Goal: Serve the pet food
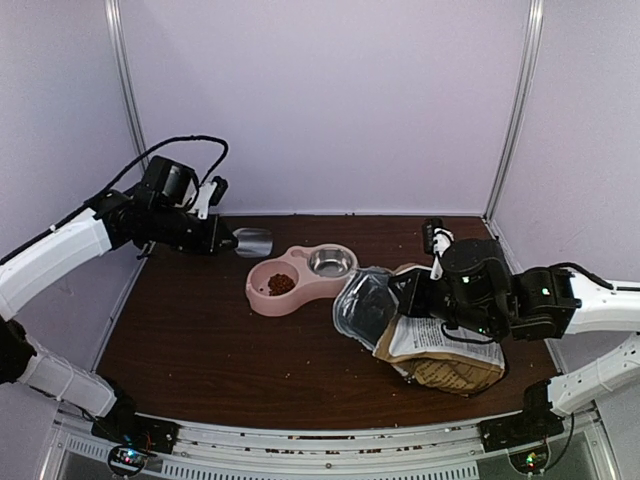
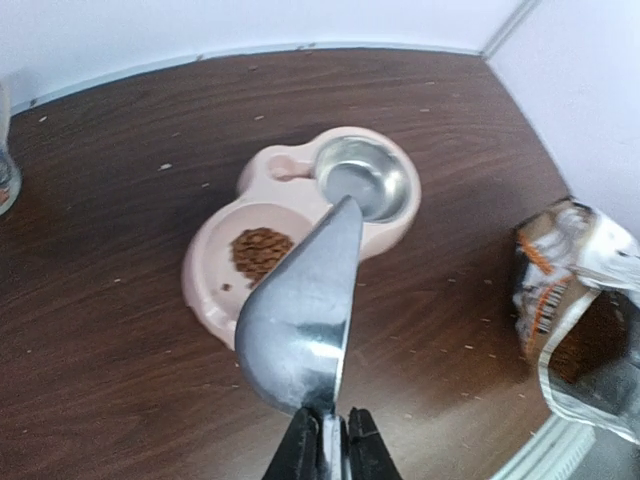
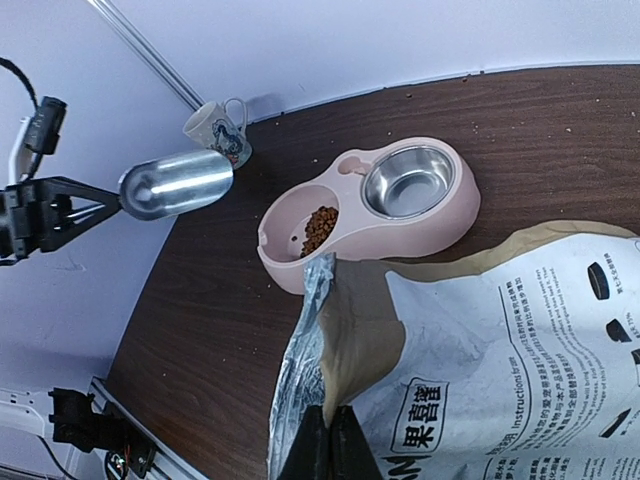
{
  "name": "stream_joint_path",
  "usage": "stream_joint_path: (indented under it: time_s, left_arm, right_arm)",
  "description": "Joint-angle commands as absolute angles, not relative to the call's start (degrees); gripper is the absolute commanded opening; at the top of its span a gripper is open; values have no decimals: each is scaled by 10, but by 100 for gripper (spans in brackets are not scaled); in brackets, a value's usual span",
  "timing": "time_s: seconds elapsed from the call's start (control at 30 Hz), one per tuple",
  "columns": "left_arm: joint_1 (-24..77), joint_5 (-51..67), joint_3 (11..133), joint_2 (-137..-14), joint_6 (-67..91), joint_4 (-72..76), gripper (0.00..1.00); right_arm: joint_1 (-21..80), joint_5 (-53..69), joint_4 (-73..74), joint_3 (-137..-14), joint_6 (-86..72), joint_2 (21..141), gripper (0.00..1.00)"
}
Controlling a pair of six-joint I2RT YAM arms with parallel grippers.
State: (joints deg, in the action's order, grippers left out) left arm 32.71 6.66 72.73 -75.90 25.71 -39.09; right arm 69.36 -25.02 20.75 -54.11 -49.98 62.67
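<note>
surface (image 1: 200, 340) is risking a pet food (image 2: 260, 250) spill: left hand (image 2: 325, 445) is pinching the scoop (image 2: 300, 310), right hand (image 3: 330, 440) the sagging bag (image 3: 500, 350).

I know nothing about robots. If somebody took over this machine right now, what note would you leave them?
The left gripper is shut on the handle of the metal scoop, raised near the pink bowl.
The right gripper is shut on the edge of the paper bag, holding its mouth open.
Done: a small heap of pet food lies in the bowl's pink compartment.
Left: the steel compartment looks empty; probably more scooping, then putting scoop and bag down.
</note>
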Motion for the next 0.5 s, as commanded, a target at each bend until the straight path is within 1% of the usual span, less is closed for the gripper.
stream_joint_path:
  time_s: [0.0,0.1,0.23,0.4,0.47]
  left_arm:
    - [371,202,686,-682,286,-341,0]
    - [424,207,658,-665,318,-367,0]
    - [491,204,631,-638,357,-363,0]
    - [529,212,587,-617,404,-280,0]
    - [535,199,573,-633,414,-264,0]
  right_arm:
    - [691,-238,201,-553,-452,643,0]
    - [697,-227,194,-553,-447,660,0]
    - [710,-221,183,-557,-450,685,0]
    - [732,-219,169,-572,-450,717,0]
    - [741,-218,164,-583,-449,729,0]
